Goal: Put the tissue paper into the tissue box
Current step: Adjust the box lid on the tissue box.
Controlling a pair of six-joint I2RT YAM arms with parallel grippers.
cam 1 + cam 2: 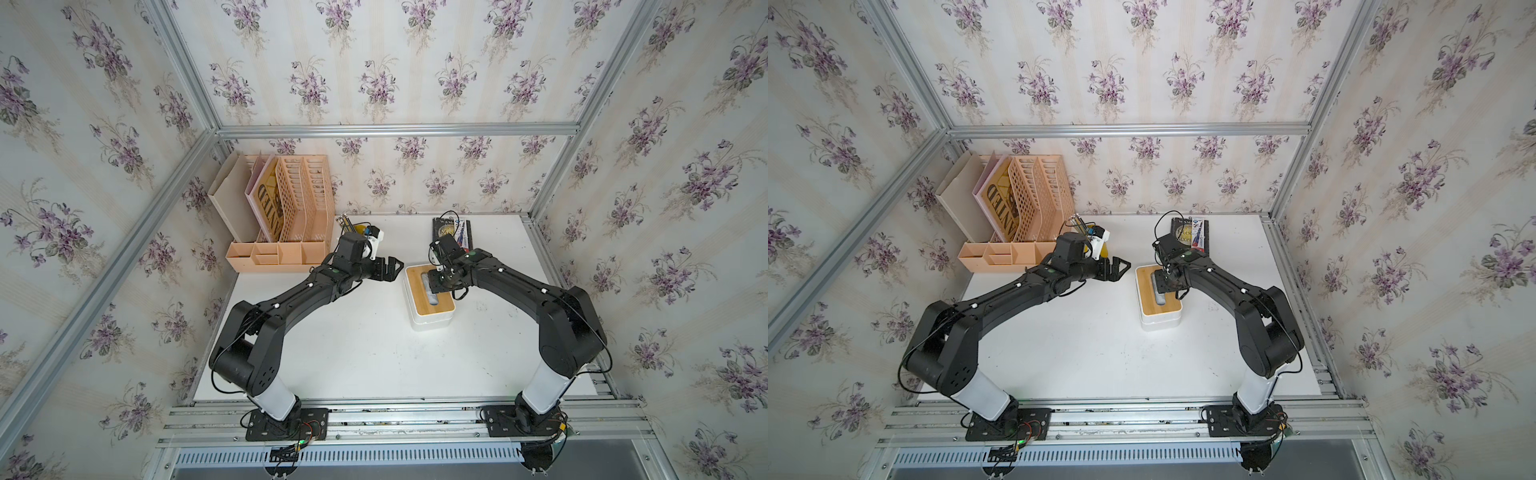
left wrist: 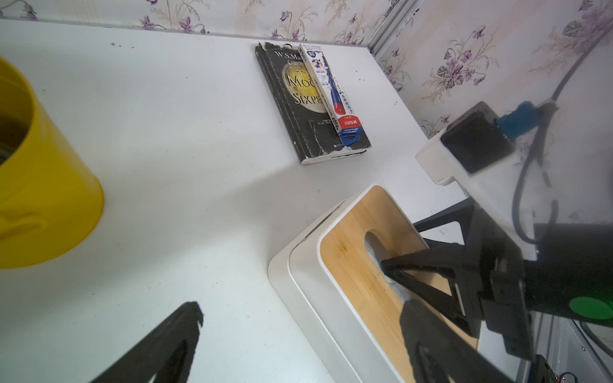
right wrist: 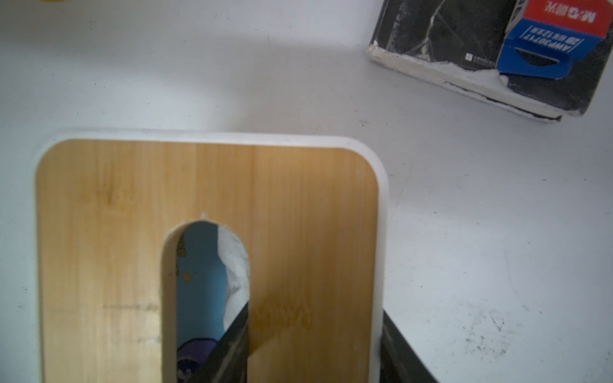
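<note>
Violet-sprigged wallpaper closes round a white tabletop (image 1: 353, 332) where two black robot arms work.

One finger (image 3: 232, 351) of the right gripper (image 1: 440, 282) dips into the oblong slot of the bamboo lid (image 1: 417, 291). Its partner lies against the lid's outer white rim, so the pair pinch the strip of wood between slot and edge.

Through the slot the tissue paper (image 3: 200, 285) shows: light-blue wrapper, a crumple of white tissue, and a dark round logo. The pack lies inside the tissue box (image 1: 432, 323), a white tub standing mid-table in both top views, with the lid on top. Whether the lid sits fully flush I cannot tell; the left wrist view shows a white step below its rim.

The left gripper (image 1: 388, 266) is moving in just beside the box, on the side away from the right arm. Its fingers are spread wide with nothing between them.

Further out, a worn black book (image 2: 298, 109) lies near the back wall with a narrow red, blue and white card packet (image 2: 331, 89) on it. A yellow cup (image 2: 43, 199) stands behind the left arm, and a peach desk organiser (image 1: 286, 216) fills the back corner.

By my reckoning the task is nearly finished: the pack is in and the lid is on. What seems left is for the left gripper to finish moving in to the lid while the right fingers keep their hold.
</note>
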